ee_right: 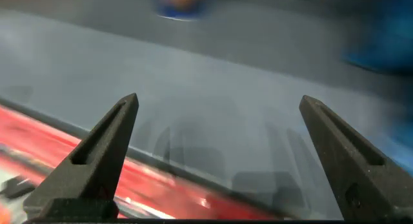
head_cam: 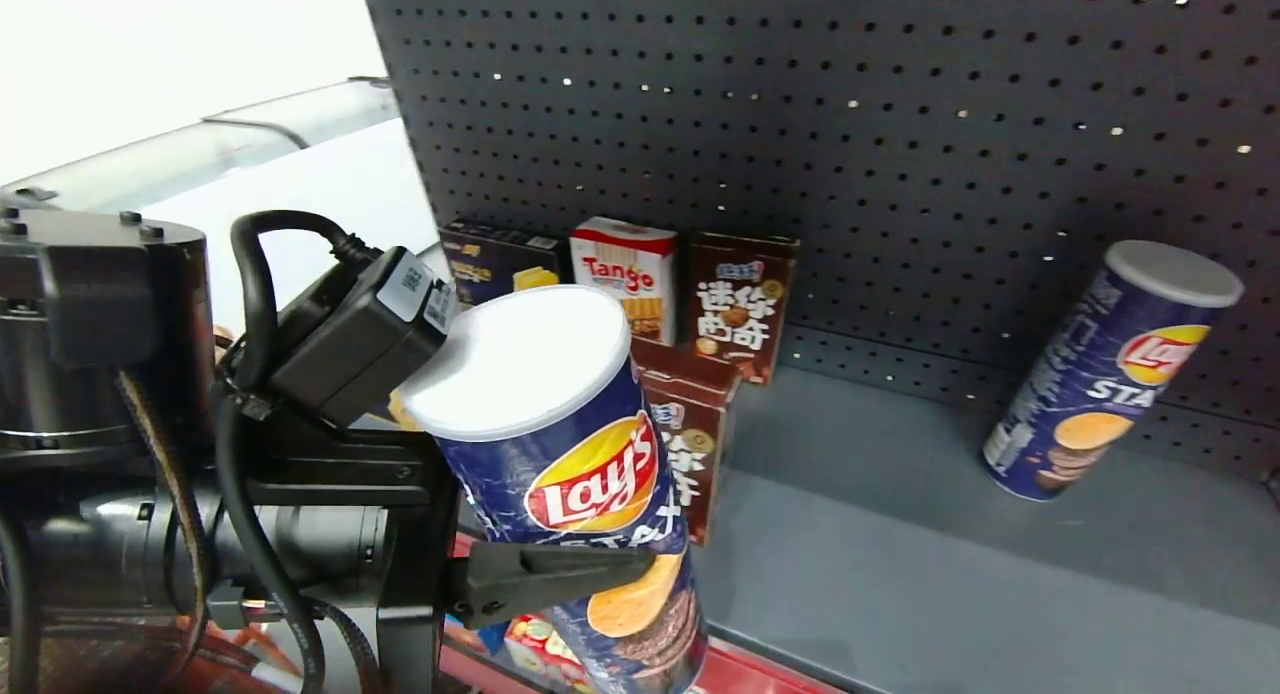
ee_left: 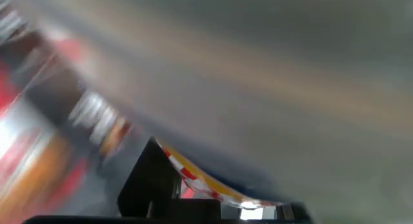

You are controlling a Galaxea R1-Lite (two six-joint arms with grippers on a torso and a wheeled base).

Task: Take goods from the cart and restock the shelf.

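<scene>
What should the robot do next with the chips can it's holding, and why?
Probably carry the held can forward and set it on the bare shelf stretch between the boxes and the leaning can. The left pincer grips it near the shelf's front edge.

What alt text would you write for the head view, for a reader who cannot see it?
The left gripper holds a blue chip can with a white lid in front of a grey shelf. Snack boxes stand at the shelf's back left by a pegboard, and a second blue can sits farther right.
</scene>
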